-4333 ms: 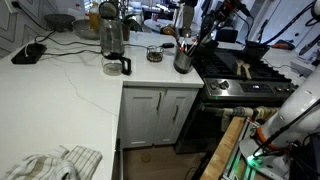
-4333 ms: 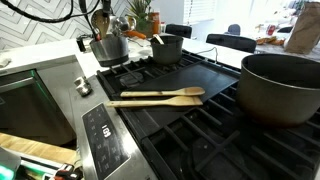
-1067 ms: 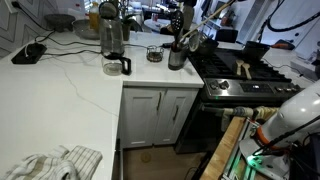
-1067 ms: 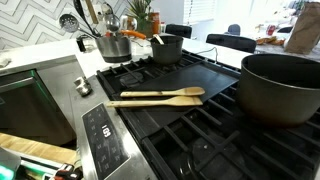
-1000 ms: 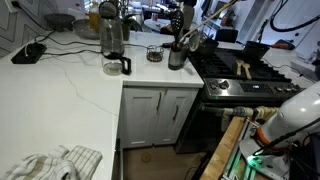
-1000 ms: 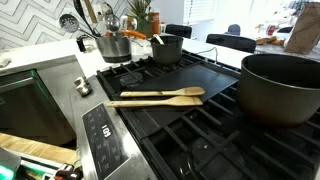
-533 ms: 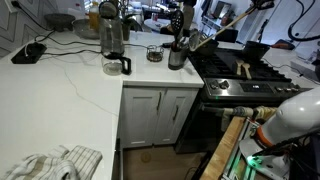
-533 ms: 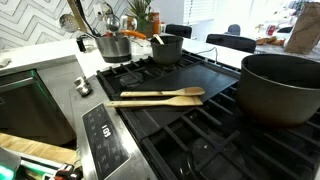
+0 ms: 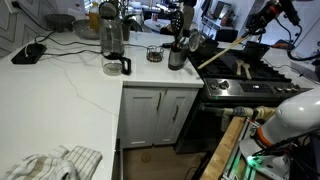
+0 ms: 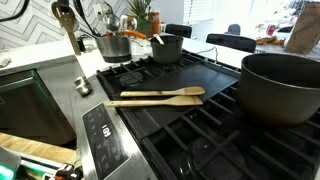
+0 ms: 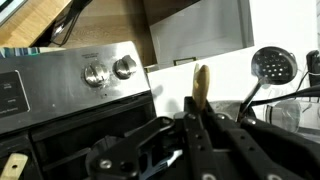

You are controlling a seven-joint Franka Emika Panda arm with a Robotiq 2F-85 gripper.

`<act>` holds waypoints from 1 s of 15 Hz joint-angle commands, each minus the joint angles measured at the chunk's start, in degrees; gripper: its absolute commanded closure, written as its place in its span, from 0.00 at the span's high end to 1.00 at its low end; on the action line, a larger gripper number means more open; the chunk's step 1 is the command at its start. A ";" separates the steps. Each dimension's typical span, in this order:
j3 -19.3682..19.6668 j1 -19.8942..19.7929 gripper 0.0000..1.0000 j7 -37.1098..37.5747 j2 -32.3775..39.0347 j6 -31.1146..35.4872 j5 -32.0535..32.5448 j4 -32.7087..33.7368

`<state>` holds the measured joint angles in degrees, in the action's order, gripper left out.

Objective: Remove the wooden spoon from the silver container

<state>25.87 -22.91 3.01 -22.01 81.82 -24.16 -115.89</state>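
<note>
My gripper (image 11: 197, 112) is shut on the wooden spoon (image 11: 201, 82), a light tan stick between the black fingers. In an exterior view the spoon (image 9: 222, 50) hangs slanted from the gripper (image 9: 253, 28) over the stove's near-left corner. Its lower end is beside and outside the silver container (image 9: 177, 57). The container stands on the white counter and still holds dark utensils. In an exterior view the spoon (image 10: 70, 28) is raised at the upper left, away from the steel cup (image 10: 112, 46).
A glass carafe with a black handle (image 9: 113, 45) and a small glass jar (image 9: 154, 53) stand on the counter. Two wooden utensils (image 10: 156, 97) lie on the black stove grate. A large dark pot (image 10: 280, 88) and a smaller pot (image 10: 166, 47) sit on burners. A dark slotted spoon (image 11: 272, 64) shows by the gripper.
The wooden spoon has come out of the silver container and swung away with the gripper over the stove. The container stays on the counter with the dark utensils.
</note>
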 commanded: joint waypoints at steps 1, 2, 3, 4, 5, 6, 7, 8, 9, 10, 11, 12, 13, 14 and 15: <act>-1.67 0.34 0.02 0.86 0.73 10.07 -4.56 -5.93; -2.61 0.86 0.02 0.99 1.08 14.33 -6.21 -7.40; -3.28 1.70 0.02 0.90 1.88 16.82 -8.21 -8.41; -3.78 2.39 0.02 0.35 2.34 18.91 -9.76 -9.35; -2.96 1.55 0.07 0.18 1.98 15.14 -6.82 -7.03; -3.68 2.10 0.07 0.18 2.50 16.92 -7.81 -7.89; -4.08 2.46 0.07 0.18 2.91 17.83 -8.27 -8.29; -4.20 2.59 0.07 0.17 3.11 18.04 -8.45 -8.45; -4.17 2.56 0.07 0.17 3.10 18.04 -8.48 -8.45; -4.11 2.53 0.02 0.17 3.02 18.04 -8.50 -8.45; -4.36 3.00 0.02 -0.38 3.37 17.22 -8.32 -8.69; -4.78 3.47 0.02 -1.23 3.37 17.37 -8.33 -9.32; -5.02 3.87 0.02 -2.00 3.31 17.47 -8.51 -9.84; -5.26 4.32 0.02 -2.87 3.37 17.82 -8.92 -10.26; -5.48 4.96 0.02 -5.33 3.47 19.10 -9.34 -10.74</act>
<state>20.47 -19.43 2.08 -18.84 99.76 -32.65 -125.16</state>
